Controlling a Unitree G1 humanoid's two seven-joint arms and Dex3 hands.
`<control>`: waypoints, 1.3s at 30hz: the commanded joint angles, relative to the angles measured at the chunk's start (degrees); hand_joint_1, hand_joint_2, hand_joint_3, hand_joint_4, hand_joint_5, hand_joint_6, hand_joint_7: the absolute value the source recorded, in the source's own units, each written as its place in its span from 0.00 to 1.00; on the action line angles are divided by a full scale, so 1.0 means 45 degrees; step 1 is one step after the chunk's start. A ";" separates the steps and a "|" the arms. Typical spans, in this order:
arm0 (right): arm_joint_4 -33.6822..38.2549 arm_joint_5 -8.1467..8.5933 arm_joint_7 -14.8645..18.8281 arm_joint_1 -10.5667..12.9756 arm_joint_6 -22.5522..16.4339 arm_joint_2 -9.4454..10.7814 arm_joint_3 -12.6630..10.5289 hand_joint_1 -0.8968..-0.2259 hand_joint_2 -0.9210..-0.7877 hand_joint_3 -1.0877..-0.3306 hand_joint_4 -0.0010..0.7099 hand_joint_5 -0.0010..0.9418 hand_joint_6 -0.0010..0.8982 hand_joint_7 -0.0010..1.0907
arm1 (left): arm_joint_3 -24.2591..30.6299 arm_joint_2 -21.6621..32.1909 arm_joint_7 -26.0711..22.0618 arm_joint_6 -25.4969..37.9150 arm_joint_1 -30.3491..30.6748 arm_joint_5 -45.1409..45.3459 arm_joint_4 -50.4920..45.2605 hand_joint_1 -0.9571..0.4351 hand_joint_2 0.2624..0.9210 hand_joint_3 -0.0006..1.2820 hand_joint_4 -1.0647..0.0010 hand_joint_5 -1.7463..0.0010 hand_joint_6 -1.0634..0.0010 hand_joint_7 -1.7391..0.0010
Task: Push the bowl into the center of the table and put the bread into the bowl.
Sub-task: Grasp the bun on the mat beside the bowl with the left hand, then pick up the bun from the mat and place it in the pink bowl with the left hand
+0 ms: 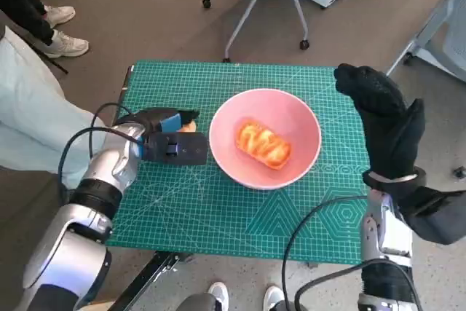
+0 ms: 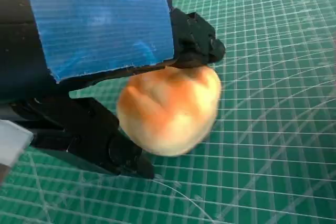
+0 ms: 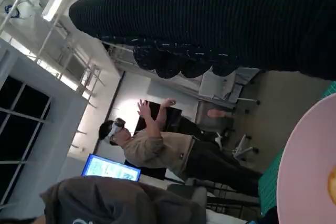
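- While my left hand point(image 1: 169, 138) grips one bread roll point(image 2: 169, 107) between its black fingers point(image 2: 197, 43), low over the green cutting mat point(image 1: 218, 209) just beside the bowl's near-left rim, the load stands as follows.
- Pink bowl point(image 1: 302, 125): roughly central on the mat, so the push looks done to me.
- Glazed bread piece point(image 1: 263, 145): already lying in the bowl.
- Right hand point(image 1: 384, 118): gloved, raised above the mat's right edge, apart from the bowl; it holds nothing that I can see, but how far its fingers spread I cannot tell.
- Person point(image 3: 157, 148): standing well off in the room, seen by the right wrist camera.
- Risk, as I judge it: the soft roll may squash or slip from a shallow grip.
- Further risk: my knuckles could knock the rim and shove the bowl off centre during the carry.
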 commanded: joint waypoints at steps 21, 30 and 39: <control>0.0306 0.0173 0.0093 0.0109 0.0269 0.0000 -0.0025 0.34 0.00 0.43 0.33 0.00 0.16 0.49 | 0.2633 0.1935 -0.1125 0.0819 0.1513 -0.1694 -0.6866 0.69 0.97 0.05 0.33 0.29 0.34 0.43; 0.0316 0.0292 0.0218 0.0059 0.0308 0.0050 0.0015 0.34 0.00 0.43 0.33 0.00 0.16 0.49 | 0.4268 0.1945 -0.1143 0.1332 0.2684 -0.2579 -1.1285 0.69 0.97 0.03 0.28 0.36 0.35 0.39; 0.0400 0.0376 0.0299 0.0034 0.0264 0.0069 0.0043 0.34 0.00 0.42 0.34 0.00 0.15 0.49 | 0.4412 0.1297 -0.1265 0.1230 0.3488 -0.2912 -1.4761 0.69 0.95 0.02 0.21 0.43 0.33 0.38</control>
